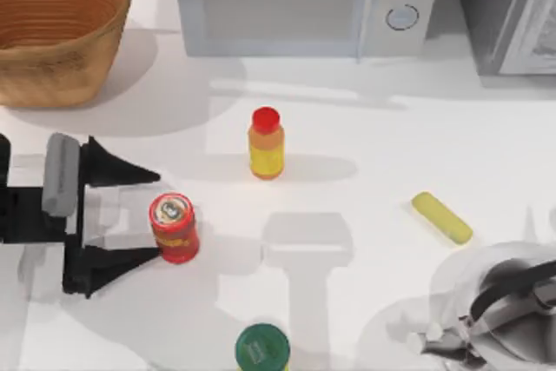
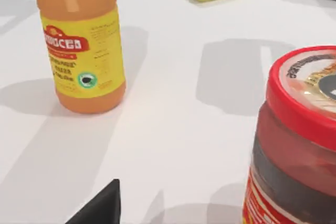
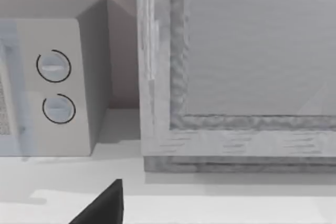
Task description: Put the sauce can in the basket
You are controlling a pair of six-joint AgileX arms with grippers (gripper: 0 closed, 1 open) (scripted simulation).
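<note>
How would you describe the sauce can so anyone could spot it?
Start at the basket in the table's far left corner, then come toward the near edge to the open left gripper. The sauce can stands between its fingers: short, red, with a silver-grey top.

Sauce can (image 1: 175,228): small red cylinder with a round printed top and a yellowish mark on its label. It stands upright on the counter, left of centre and toward the near edge. In the left wrist view it appears close up, with its red rim and dark label band visible.

Basket (image 1: 54,32): large round wicker basket, tan-brown with a ribbed interior. It sits upright in the far left corner, well apart from the can.
</note>
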